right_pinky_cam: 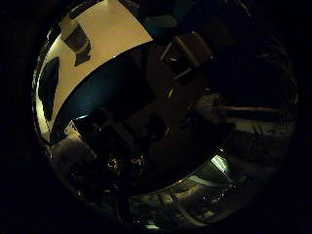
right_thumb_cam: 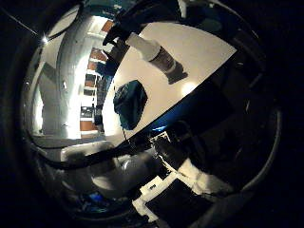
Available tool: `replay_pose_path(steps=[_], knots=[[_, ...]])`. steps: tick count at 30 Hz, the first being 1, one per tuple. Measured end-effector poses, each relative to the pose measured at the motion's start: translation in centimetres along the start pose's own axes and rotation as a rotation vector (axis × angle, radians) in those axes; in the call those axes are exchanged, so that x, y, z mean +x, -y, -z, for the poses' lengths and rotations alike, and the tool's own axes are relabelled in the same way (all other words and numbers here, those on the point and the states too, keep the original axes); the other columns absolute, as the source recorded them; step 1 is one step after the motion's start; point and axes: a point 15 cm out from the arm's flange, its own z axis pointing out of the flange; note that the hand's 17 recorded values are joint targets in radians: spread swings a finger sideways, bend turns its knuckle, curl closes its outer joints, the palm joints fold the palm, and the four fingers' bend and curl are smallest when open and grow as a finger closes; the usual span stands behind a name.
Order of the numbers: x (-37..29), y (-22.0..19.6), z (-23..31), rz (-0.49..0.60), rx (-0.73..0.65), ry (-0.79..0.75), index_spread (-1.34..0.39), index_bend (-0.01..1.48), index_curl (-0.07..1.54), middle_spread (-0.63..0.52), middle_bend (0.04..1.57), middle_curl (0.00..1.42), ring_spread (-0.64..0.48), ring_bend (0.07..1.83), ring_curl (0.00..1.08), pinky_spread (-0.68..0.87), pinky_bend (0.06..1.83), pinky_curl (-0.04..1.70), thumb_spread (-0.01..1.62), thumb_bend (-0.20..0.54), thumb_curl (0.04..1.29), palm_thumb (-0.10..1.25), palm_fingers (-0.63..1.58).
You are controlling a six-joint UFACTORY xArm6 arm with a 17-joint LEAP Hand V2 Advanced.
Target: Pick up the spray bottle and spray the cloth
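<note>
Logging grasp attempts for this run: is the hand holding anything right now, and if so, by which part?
Nothing is held. The spray bottle stands on the white table beside the dark cloth, both well away from the palm.

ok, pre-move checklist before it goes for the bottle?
1. Spray bottle upright on the white table: ok.
2. Cloth on the same table, beside the bottle and apart from it: ok.
3. Table around the bottle free of other things: ok in the part that shows.
4. Hand away from the table, neither bottle nor cloth close to the palm: ok, nothing grasped yet.
5. Finger pose before the approach: cannot tell, too dark.
6. Which way the nozzle points relative to the cloth: cannot tell.
</note>
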Motion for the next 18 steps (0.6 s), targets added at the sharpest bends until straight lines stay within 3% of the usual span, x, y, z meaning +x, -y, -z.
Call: replay_pose_path(steps=[18], knots=[[0.0,1.9,-1.7,-0.047,0.128,0.122,-0.29,0.17,0.33,0.10,0.19,0.32,0.24,0.20,0.23,0.44,0.56,0.08,1.00,-0.027,0.29,0.55,0.18]])
